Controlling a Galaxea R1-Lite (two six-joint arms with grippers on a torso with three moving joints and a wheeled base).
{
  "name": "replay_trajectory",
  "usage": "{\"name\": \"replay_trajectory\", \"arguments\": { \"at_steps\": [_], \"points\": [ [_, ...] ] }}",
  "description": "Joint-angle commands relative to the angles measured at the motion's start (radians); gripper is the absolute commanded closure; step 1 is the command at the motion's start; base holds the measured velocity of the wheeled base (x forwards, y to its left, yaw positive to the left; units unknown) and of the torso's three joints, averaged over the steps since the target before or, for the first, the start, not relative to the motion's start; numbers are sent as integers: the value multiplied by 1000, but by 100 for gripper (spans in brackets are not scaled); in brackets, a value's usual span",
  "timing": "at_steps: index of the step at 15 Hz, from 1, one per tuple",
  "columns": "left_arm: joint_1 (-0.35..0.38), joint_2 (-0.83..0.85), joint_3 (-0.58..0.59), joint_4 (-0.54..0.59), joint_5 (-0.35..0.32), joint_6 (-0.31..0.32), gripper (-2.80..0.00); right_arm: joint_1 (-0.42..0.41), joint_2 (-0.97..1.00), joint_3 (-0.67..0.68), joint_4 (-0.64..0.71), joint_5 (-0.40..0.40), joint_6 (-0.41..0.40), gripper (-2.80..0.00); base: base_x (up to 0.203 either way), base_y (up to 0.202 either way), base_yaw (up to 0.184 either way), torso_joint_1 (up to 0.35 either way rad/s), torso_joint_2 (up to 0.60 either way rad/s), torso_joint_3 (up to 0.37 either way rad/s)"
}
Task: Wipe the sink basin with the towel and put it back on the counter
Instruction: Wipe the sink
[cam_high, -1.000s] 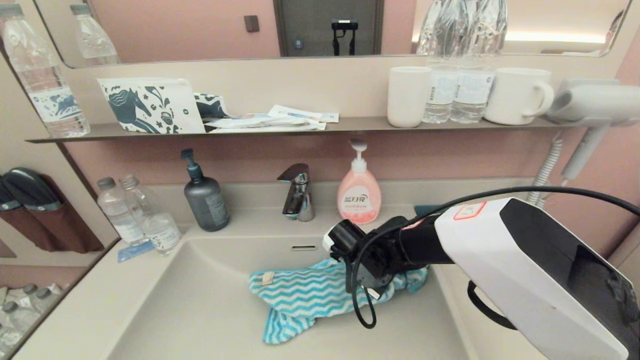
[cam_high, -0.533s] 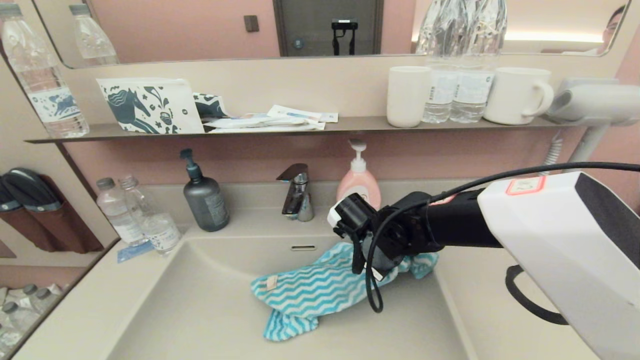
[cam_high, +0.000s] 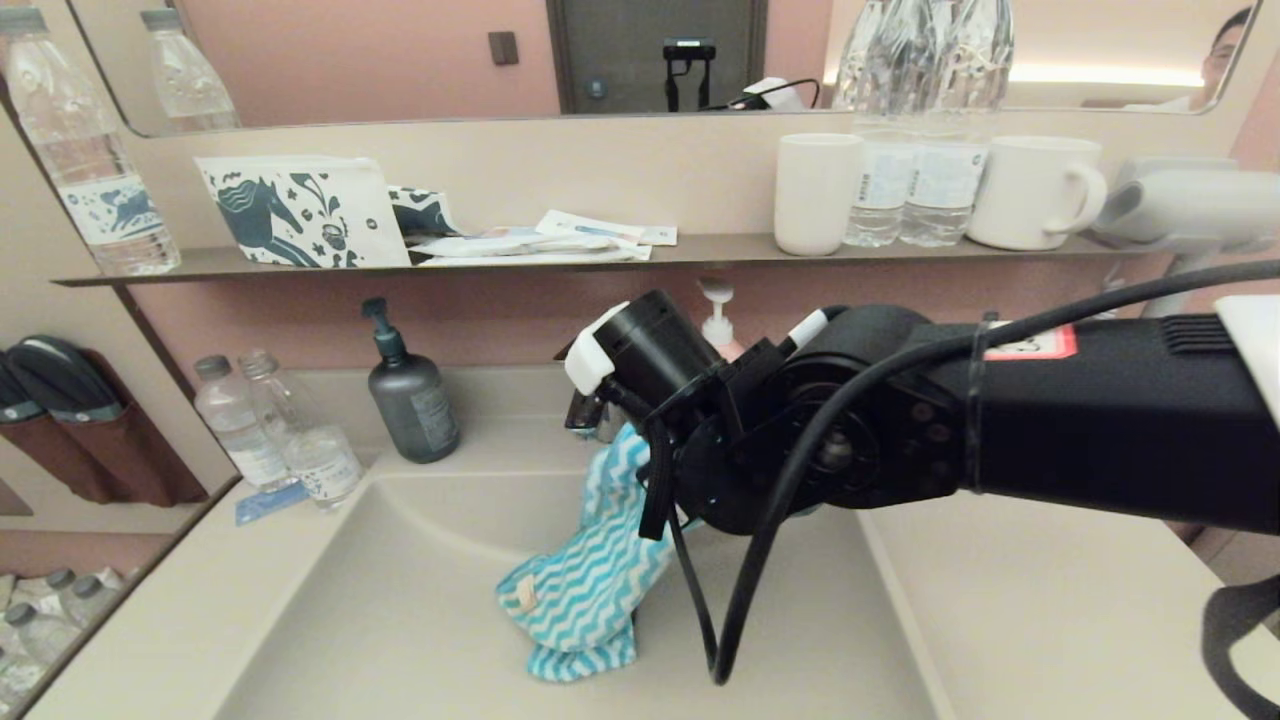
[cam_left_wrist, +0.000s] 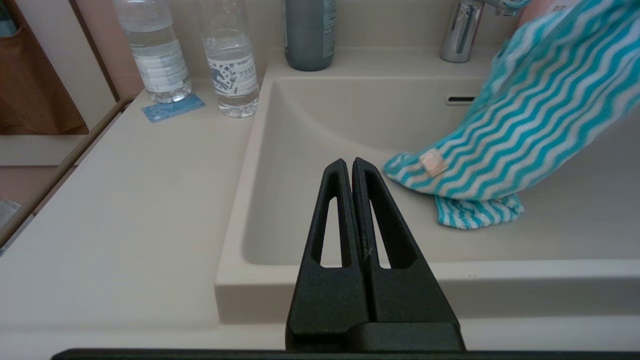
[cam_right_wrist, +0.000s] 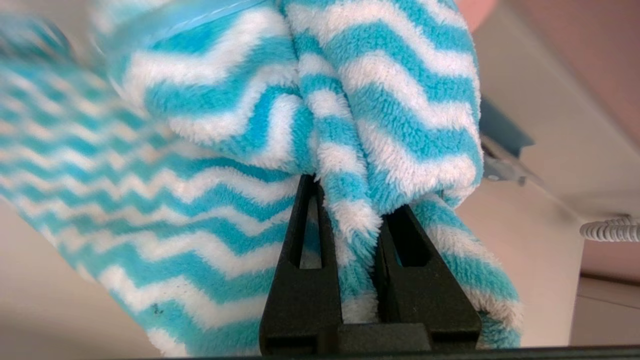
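Your right claw (cam_right_wrist: 350, 200) pinches the towel (cam_high: 590, 580); its low end may drag, slip out, or knock the tap (cam_left_wrist: 462, 32).

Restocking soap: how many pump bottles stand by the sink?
2: a grey pump bottle behind the sink basin's left corner, a pink one mostly hidden behind the right arm; others may hide there.

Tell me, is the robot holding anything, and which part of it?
Yes. The right end effector pinches a bunched fold of the towel near its upper end; the lower end touches the sink basin.
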Motion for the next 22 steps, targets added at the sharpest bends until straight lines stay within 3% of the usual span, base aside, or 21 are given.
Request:
{"name": "replay_trajectory", "arguments": {
  "at_steps": [1,6,17,22],
  "points": [
    [0,1,0,0,1,0,0,11,-89,-5,-2,-6,17,0,0,0,0,0,0,0],
    [0,1,0,0,1,0,0,22,-187,-37,-154,-10,8,0,0,0,0,0,0,0],
    [0,1,0,0,1,0,0,25,-494,-41,-154,-34,-46,0,0,0,0,0,0,0],
    [0,1,0,0,1,0,0,-31,-678,-26,-122,-39,-56,0,0,0,0,0,0,0]
  ]
}}
